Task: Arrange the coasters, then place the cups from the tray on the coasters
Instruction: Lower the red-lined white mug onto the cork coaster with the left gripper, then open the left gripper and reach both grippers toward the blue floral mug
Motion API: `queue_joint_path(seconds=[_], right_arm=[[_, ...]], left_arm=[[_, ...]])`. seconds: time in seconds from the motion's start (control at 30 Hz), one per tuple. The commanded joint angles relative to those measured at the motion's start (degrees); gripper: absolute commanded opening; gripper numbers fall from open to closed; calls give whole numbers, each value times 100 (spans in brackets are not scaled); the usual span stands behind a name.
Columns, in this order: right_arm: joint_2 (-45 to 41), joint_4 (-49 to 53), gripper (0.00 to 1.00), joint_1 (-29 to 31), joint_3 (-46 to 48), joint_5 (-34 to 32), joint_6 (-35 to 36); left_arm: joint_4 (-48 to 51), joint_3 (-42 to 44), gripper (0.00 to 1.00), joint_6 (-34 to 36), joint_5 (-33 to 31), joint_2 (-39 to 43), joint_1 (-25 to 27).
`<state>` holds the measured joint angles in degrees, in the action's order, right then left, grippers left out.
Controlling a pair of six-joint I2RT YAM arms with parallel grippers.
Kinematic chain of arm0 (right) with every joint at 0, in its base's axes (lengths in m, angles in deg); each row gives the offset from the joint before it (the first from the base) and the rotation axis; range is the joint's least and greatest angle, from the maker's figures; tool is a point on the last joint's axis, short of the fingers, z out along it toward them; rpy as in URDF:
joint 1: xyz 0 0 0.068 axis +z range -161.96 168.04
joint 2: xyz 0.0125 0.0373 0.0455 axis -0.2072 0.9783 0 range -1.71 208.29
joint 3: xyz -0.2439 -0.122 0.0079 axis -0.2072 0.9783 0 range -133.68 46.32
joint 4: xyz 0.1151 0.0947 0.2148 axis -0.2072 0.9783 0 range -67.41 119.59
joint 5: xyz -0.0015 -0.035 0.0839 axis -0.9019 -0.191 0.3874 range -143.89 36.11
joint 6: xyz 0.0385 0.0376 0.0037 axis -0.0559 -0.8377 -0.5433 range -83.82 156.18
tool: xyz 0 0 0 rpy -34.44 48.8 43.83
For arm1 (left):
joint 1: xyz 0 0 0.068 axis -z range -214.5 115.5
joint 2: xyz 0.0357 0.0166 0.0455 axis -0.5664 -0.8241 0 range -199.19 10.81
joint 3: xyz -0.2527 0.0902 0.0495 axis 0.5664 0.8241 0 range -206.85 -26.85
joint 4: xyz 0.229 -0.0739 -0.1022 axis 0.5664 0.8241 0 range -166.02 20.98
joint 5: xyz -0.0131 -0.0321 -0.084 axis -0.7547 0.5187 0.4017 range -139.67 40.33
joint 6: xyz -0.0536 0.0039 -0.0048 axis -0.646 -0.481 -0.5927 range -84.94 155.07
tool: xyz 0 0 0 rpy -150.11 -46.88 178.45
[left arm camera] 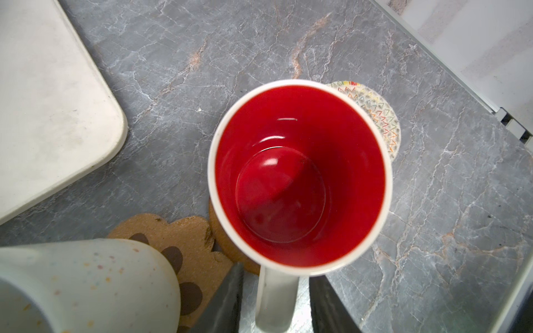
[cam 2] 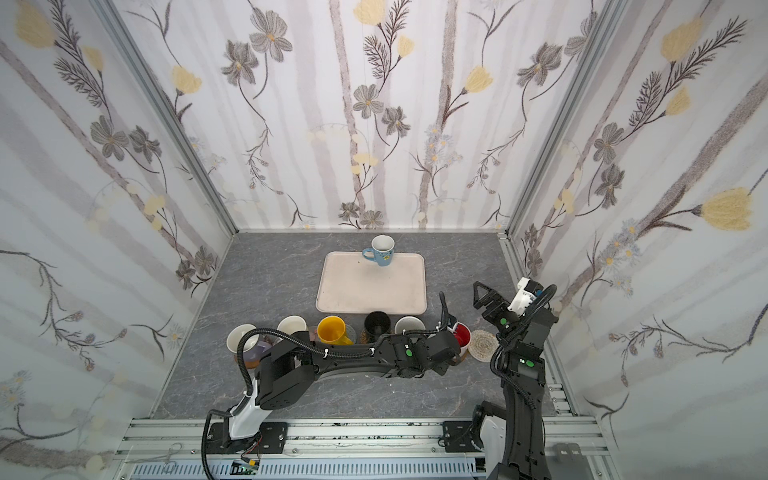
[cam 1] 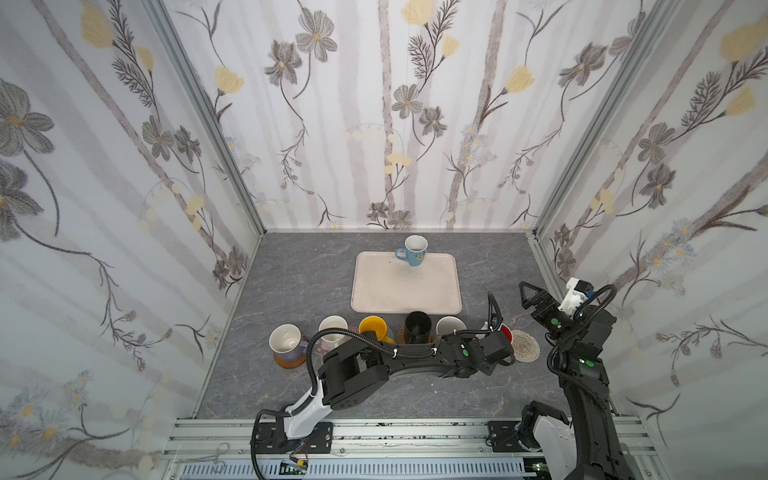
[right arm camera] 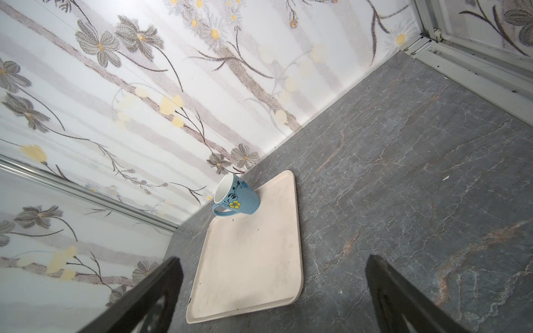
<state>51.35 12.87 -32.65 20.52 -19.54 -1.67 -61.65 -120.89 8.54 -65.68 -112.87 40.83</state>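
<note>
- Left claw: the jaws sit either side of the handle of the red-inside mug, with a gap on both sides, so nothing's pinched.
- That mug stands upright on a brown round coaster at the right end of the near row. Only a sliver of coaster shows, so I can't say how centred it is.
- Just left of it is a speckled white mug on the paw coaster. Just right, the white woven coaster is bare.
- Right claw hangs spread wide and empty, off the right side of the tray.
- The blue mug is the only one left on the tray, upright at its far edge with the handle pointing left.
- Handling guess: it looks like glazed ceramic, so rigid, slick, fairly heavy for a pinch, and it'll chip if bumped. I'd take the handle, or clamp the wall at the rim with one finger inside. A handle grip may let it swing.
</note>
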Motion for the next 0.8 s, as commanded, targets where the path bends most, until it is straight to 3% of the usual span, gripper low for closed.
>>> queue_joint_path(seconds=[0.0,0.23,0.37,0.77], right_arm=[[45,-345,100,-1,13,189,36],[126,-343,99,98,-71,292,78],[234,-236,100,353,-220,291,226],[797,848,100,1499,-1161,-623,990]], left_arm=[[-31,-141,41,31,-96,76,-3],[-22,-255,42,97,-144,287,-1],[-22,-228,49,166,-173,537,-13],[-22,340,63,210,-294,1715,-382]])
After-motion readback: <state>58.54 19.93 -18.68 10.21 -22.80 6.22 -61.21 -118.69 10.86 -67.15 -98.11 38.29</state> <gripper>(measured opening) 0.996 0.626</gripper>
